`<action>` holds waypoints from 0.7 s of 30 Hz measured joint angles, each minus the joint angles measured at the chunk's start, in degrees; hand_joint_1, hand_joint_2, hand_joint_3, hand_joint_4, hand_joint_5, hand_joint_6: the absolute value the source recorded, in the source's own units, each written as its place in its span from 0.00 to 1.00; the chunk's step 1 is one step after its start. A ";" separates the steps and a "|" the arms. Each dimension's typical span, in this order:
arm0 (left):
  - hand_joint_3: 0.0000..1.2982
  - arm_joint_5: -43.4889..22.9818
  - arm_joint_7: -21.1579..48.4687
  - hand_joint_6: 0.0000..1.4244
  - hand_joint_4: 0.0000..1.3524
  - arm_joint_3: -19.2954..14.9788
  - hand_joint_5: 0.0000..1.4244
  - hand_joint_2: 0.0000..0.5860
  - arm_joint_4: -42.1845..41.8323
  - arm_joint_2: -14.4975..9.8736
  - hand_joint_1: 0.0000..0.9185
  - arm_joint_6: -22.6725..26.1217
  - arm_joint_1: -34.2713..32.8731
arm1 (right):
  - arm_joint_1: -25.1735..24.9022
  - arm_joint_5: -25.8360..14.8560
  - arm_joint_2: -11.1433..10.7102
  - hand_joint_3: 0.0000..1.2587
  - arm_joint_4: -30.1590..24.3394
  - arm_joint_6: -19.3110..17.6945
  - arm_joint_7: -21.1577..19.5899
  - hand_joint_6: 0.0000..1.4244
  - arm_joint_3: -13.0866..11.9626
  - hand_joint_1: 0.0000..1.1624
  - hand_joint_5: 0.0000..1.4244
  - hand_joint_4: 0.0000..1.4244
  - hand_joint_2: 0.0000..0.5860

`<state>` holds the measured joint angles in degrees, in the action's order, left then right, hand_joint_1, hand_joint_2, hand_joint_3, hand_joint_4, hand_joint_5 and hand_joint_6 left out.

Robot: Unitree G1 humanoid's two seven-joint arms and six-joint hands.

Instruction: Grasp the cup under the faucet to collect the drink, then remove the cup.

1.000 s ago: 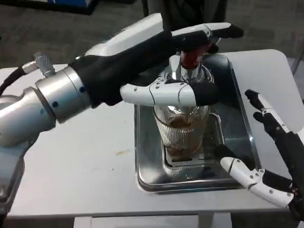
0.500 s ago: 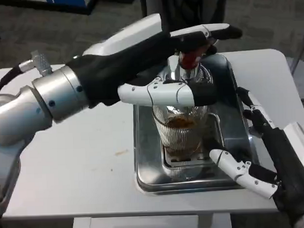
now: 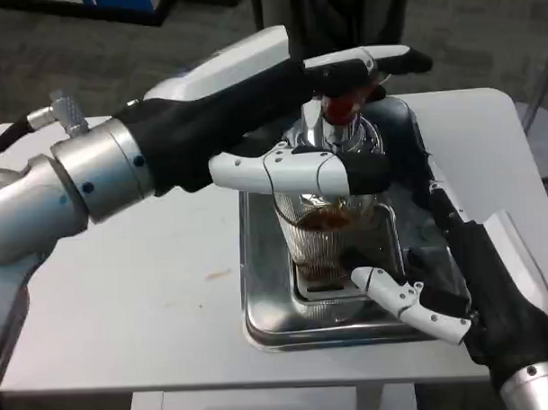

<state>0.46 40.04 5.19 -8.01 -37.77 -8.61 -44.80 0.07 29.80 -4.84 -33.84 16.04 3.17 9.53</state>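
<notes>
Ribbed clear glass cup (image 3: 325, 244) stood at the steel tray's (image 3: 259, 295) centre under the faucet (image 3: 330, 131), holding brown drink. We saw our left hand (image 3: 289, 123) pressing the red tap (image 3: 342, 104); right hand (image 3: 457, 289) at four o'clock, fingers spread, empty.

Left hand (image 3: 280, 124) on faucet (image 3: 339, 122) above cup (image 3: 325, 235).

The left forearm (image 3: 66, 190) is a thick cylinder of brushed silver metal with small dark screw heads around its rim, a knurled silver connector and a black cable at its upper side. The left hand (image 3: 253, 107) has a glossy white back over a black body, and fingers of white segments ending in black tips. The right hand (image 3: 480, 292) is mostly black, with a white back plate and white-shelled fingers.
</notes>
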 measured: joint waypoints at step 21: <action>0.10 0.03 0.00 0.08 0.06 -0.29 0.13 0.07 -2.42 -0.64 0.00 2.03 1.13 | -3.36 -0.84 1.69 0.00 3.12 0.00 -1.24 0.13 0.93 0.51 0.05 0.00 0.40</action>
<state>0.49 40.04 4.90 -10.43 -38.40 -6.59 -43.67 -3.28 28.96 -3.15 -30.72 16.04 1.94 10.45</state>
